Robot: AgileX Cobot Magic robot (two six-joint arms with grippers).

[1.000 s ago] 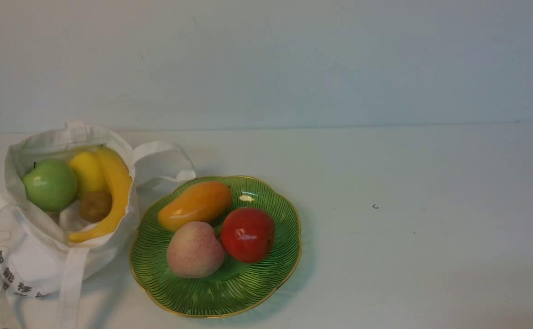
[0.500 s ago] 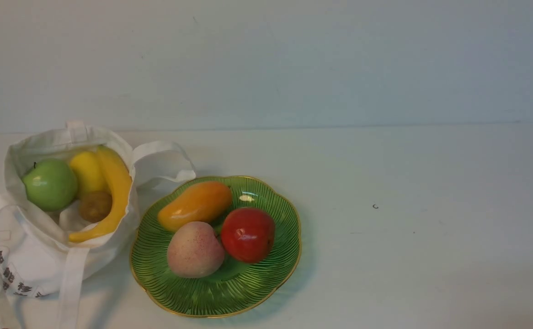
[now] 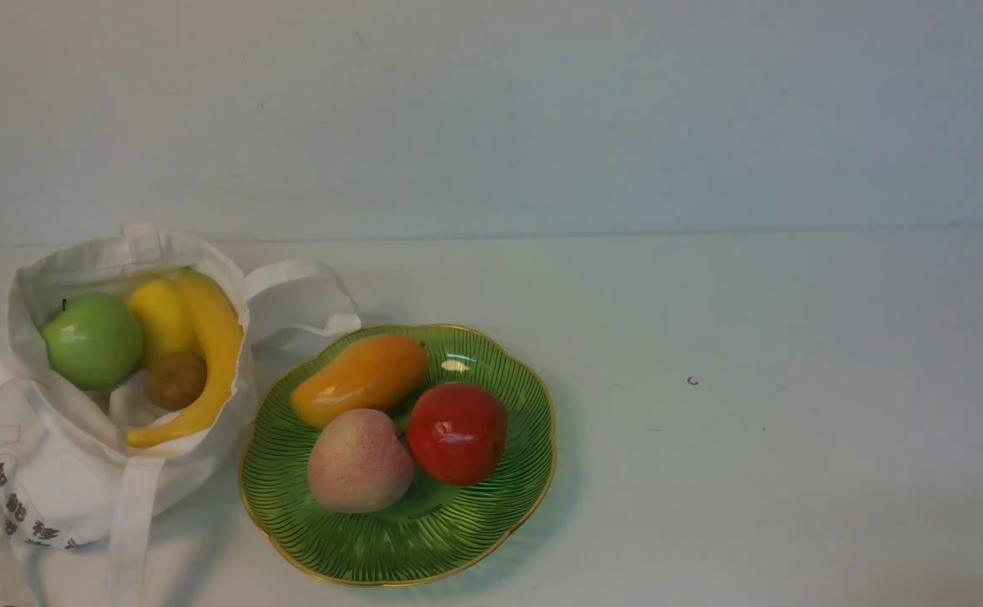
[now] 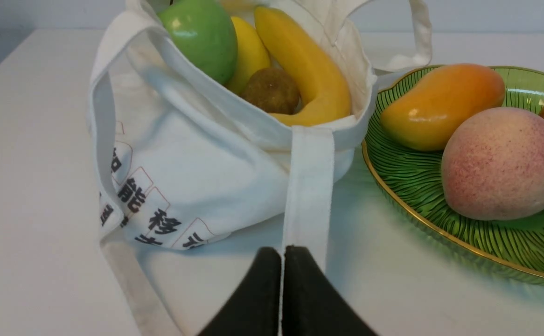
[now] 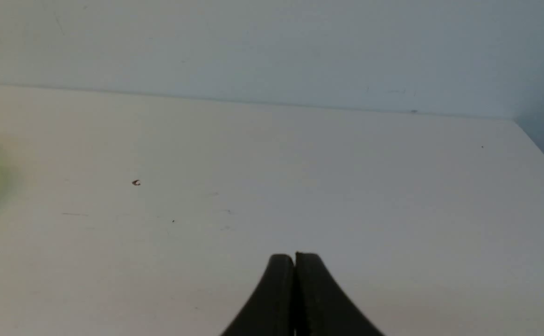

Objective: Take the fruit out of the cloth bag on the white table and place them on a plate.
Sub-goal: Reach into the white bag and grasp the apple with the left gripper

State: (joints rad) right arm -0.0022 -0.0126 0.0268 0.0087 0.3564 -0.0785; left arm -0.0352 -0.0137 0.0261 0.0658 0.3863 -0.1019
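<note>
The white cloth bag (image 3: 61, 472) lies open at the table's left. Inside it are a green apple (image 3: 92, 340), a yellow lemon (image 3: 160, 319), a banana (image 3: 215, 354) and a brown kiwi (image 3: 176, 380). The green gold-rimmed plate (image 3: 491, 527) sits right of the bag and holds a mango (image 3: 361, 378), a peach (image 3: 360, 461) and a red apple (image 3: 456, 432). Neither gripper shows in the front view. My left gripper (image 4: 282, 249) is shut and empty, low over the table just short of the bag (image 4: 197, 186) and its strap (image 4: 308, 186). My right gripper (image 5: 294, 256) is shut and empty over bare table.
The white table (image 3: 753, 337) runs back to a pale wall. A tiny dark speck (image 3: 692, 381) lies right of the plate. The table's right edge shows in the right wrist view (image 5: 540, 149). A bag handle (image 3: 302, 291) loops toward the plate.
</note>
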